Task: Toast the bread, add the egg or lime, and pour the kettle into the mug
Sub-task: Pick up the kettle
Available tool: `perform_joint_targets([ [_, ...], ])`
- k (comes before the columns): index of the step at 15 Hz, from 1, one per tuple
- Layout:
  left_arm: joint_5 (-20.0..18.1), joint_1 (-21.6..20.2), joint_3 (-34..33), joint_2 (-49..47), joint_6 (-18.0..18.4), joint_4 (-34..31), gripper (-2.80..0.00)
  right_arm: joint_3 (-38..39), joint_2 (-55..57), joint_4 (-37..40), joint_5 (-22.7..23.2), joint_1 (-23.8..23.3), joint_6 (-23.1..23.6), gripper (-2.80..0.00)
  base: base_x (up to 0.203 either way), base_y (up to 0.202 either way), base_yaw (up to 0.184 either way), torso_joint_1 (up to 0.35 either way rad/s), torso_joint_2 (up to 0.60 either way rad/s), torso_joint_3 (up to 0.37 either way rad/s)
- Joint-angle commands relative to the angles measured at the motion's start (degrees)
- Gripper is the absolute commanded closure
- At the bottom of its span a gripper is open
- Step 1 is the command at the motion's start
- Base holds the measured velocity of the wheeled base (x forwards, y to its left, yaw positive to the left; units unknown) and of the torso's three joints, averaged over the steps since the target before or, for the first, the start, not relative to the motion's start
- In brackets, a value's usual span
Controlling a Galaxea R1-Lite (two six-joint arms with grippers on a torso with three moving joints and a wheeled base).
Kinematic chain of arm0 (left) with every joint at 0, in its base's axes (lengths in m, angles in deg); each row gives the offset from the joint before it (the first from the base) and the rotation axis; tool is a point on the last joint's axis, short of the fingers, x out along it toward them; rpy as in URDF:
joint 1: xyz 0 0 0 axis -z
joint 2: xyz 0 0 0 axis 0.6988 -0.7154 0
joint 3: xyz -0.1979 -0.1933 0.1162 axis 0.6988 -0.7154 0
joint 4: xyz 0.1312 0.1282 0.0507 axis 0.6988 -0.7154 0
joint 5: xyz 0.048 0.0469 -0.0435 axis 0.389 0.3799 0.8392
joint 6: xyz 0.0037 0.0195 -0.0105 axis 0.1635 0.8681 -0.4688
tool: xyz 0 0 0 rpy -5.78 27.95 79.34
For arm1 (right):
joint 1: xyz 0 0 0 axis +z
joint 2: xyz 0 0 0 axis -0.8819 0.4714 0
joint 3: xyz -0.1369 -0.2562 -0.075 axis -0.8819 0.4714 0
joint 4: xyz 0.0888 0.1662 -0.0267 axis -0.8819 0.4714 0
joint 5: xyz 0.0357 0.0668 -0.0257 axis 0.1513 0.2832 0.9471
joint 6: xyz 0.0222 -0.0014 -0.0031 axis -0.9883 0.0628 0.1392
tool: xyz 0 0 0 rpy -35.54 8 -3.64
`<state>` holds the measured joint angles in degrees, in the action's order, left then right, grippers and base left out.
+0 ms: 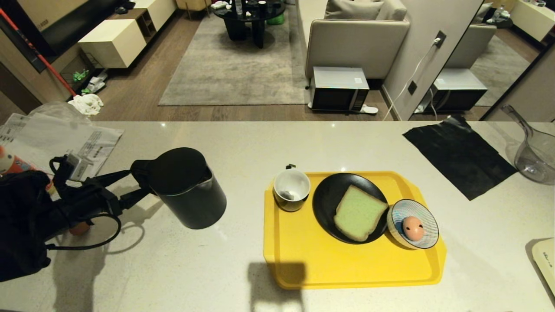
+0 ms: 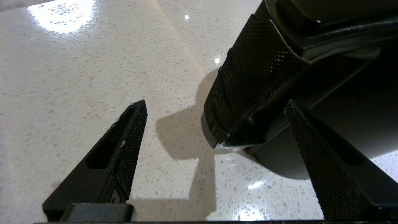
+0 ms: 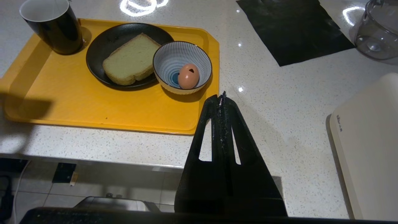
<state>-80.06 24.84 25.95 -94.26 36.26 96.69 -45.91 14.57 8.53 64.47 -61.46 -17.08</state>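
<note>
The black kettle (image 1: 186,190) stands upright on the pale counter, left of the yellow tray (image 1: 303,264). My left gripper (image 1: 138,183) is open at its loop handle (image 2: 248,84), and the handle lies between the fingers, nearer one of them. On the tray are the black mug (image 1: 291,189), the bread (image 1: 359,212) on a black plate (image 1: 329,195), and the egg (image 1: 412,227) in a striped bowl (image 1: 427,216). My right gripper (image 3: 221,95) is shut and empty, low by the counter's near edge, right of the tray (image 3: 93,109). The lime is out of view.
A black mat (image 1: 459,160) and a clear jug (image 1: 535,160) lie at the far right. A white appliance (image 1: 546,260) sits at the right near edge. Papers (image 1: 56,138) lie at the far left, behind my left arm.
</note>
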Motion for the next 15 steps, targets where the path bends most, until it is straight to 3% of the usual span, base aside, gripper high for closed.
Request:
perform_joint_targets([
  [1, -0.5, 1.4, 1.8, -1.2, 0.0, 0.1, -2.80, 1.6, 0.1, 0.0, 0.0, 0.0, 0.0, 0.00, 0.000, 0.000, 0.000, 0.000, 0.00, 0.000],
  [7, -0.5, 4.3, 7.5, -2.8, 0.0, -2.0, -2.80, 1.5, 0.1, 0.0, 0.0, 0.0, 0.1, 0.00, 0.000, 0.000, 0.000, 0.000, 0.00, 0.000],
  [12, -0.9, 4.0, 7.9, -2.8, 0.0, -3.4, -2.80, 1.5, 0.1, 0.0, 0.0, 0.0, 0.0, 0.00, 0.000, 0.000, 0.000, 0.000, 0.00, 0.000],
  [15, 0.8, 3.5, 7.9, -2.8, 0.6, -3.3, -2.80, 1.5, 0.1, 0.0, 0.0, 0.0, 0.0, 0.00, 0.000, 0.000, 0.000, 0.000, 0.00, 0.000],
])
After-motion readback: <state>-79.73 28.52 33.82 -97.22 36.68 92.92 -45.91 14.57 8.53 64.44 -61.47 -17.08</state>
